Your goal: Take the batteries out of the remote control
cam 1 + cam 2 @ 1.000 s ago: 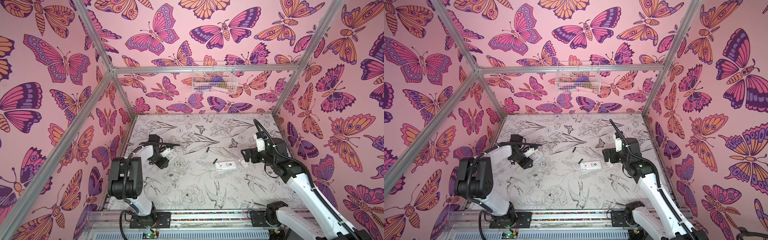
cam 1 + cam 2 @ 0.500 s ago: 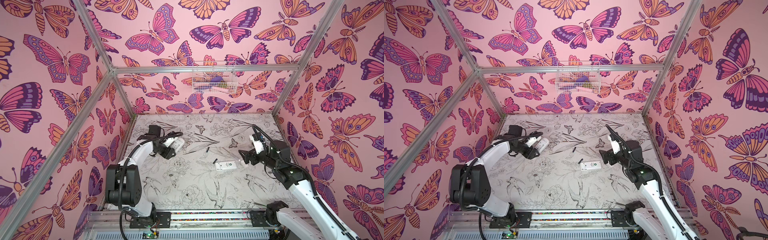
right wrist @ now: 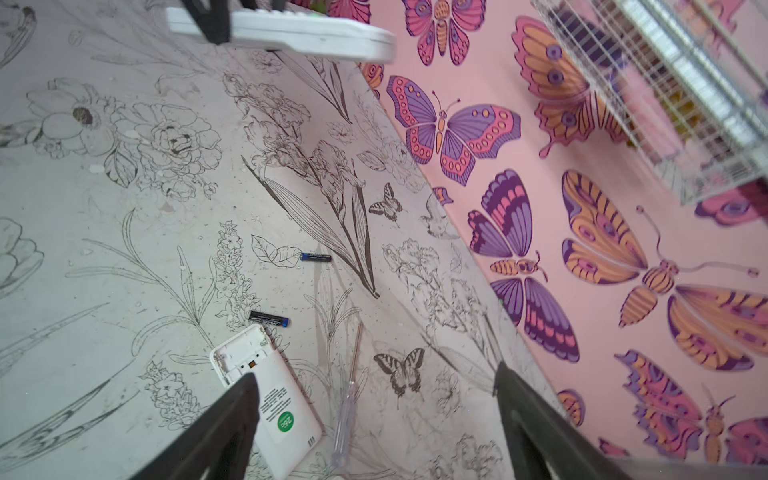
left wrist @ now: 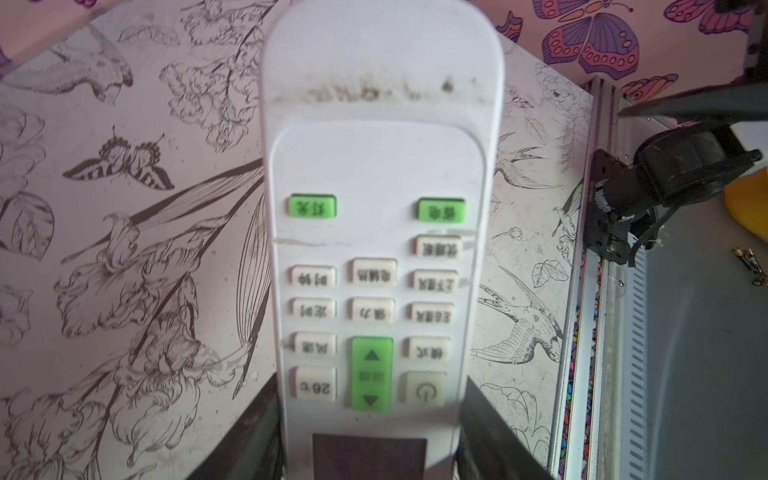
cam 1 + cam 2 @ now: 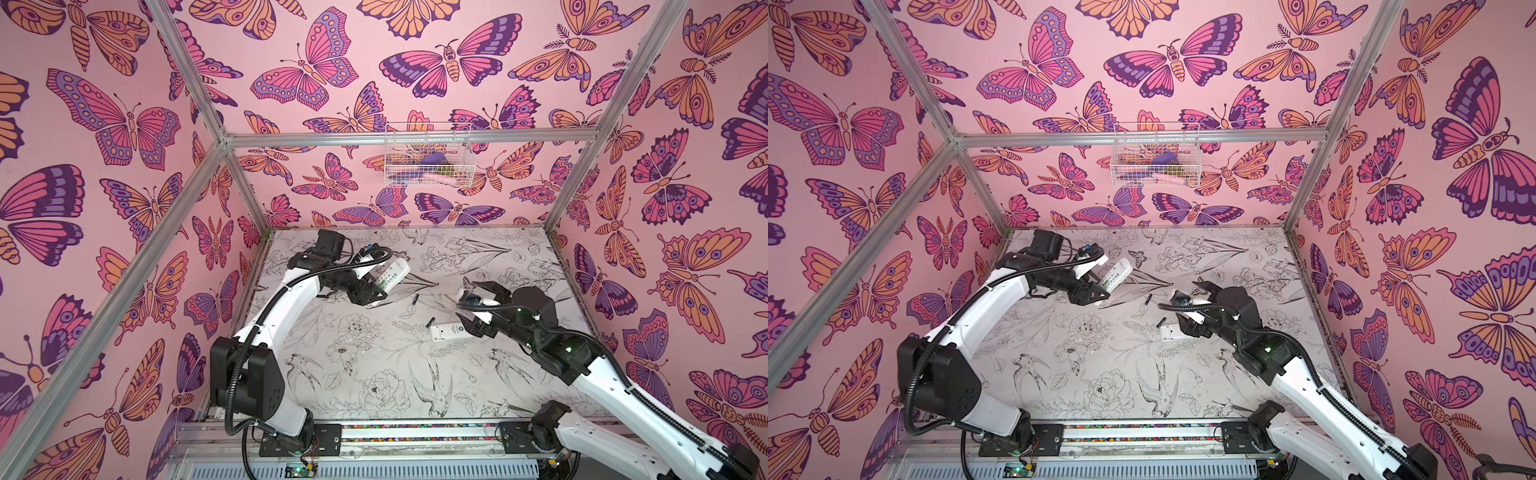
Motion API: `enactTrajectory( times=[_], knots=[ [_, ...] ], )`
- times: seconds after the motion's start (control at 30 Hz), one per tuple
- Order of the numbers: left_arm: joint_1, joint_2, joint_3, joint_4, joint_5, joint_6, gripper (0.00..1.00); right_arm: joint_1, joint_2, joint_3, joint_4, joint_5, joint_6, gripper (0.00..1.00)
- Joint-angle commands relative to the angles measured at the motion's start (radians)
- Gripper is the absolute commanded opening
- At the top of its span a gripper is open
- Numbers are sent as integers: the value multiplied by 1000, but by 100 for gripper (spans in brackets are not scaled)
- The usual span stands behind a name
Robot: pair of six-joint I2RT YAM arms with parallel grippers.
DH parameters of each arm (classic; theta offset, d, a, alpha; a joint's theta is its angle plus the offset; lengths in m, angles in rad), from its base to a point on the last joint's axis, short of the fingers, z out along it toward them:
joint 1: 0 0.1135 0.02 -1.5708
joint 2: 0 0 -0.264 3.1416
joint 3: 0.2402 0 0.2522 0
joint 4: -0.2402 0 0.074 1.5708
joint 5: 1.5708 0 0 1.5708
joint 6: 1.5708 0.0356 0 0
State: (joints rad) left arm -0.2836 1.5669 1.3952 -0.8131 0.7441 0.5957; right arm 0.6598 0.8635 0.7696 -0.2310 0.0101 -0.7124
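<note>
Far left: left end effector (image 5: 379,287) pinched a buttoned white remote (image 5: 392,274), lifted off the tabletop (image 5: 353,374). Right of centre: right end effector (image 3: 374,372) spread wide over a second remote (image 3: 274,399) lying back-up, compartment open. One black battery (image 3: 269,319) lay just beside its open end, another black battery (image 3: 316,257) apart, near the middle of the table.

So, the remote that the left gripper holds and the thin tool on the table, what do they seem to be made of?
Held remote: hard white plastic, it seems, smooth and matte, with dirt marks; the raised, soft-edged buttons look rubbery.
Tool: clear handle, probably plastic, since the table print shows through; thin grey shaft, likely metal, but too small to be sure.
</note>
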Motion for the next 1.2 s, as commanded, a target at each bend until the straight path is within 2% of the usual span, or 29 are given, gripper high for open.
enactTrajectory(
  times=[0.0,0.2,0.27,0.4,0.5,0.57,0.63,0.7,0.83,0.9,0.97,1.17],
  knots=[
    [-40,38,57,-98,47,86,33,69,-13,25,1,78,-254,87],
    [-122,67,80,-126,-14,140,32,157,4,17,26,153,-442,87],
    [-149,73,81,-138,-24,157,32,182,6,-7,76,180,-524,99],
    [-183,79,91,-151,-42,163,32,210,10,-70,194,188,-661,99],
    [-207,90,99,-156,-53,171,31,218,45,-65,224,198,-683,99],
    [-223,98,105,-158,-62,169,31,219,72,-63,250,202,-692,93],
    [-241,103,115,-162,-75,171,31,224,101,-48,247,211,-697,83],
    [-253,107,120,-166,-74,174,31,227,124,-43,261,216,-698,76],
    [-274,121,132,-167,-80,167,31,231,168,-43,298,229,-723,75],
    [-279,123,134,-168,-79,171,31,234,183,-39,311,238,-728,70],
    [-282,126,134,-168,-78,173,31,234,199,-41,328,251,-735,62],
    [-285,130,133,-169,-86,176,32,238,210,-47,358,275,-724,28]
  ],
)
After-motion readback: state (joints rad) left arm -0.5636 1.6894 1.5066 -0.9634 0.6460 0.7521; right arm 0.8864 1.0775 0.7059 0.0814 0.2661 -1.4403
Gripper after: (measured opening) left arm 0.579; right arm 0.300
